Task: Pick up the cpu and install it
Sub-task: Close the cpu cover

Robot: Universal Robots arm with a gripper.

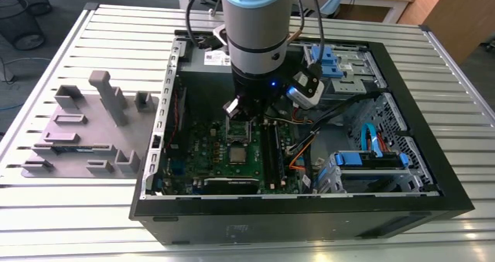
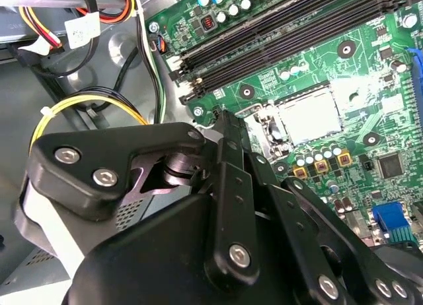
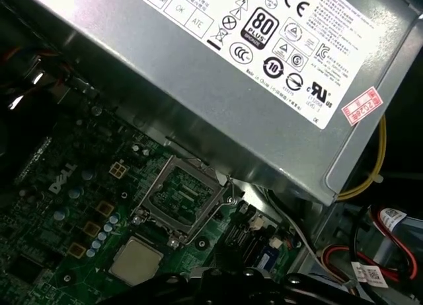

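Observation:
The cpu is a small silvery square lying flat on the green motherboard inside the open computer case. In the first wrist view the cpu sits right beside the metal socket frame, whose middle shows green. In the second wrist view the cpu gleams just past the black linkage of my gripper. From the exterior view, my gripper hangs over the socket frame, a little behind the cpu. The dark gripper body also shows in the first wrist view.
The grey power-supply box looms close beside the socket. Long black memory slots run past the cpu. Yellow and black cables lie by the case wall. A grey parts fixture stands on the slatted table; blue drive cages fill the case's far side.

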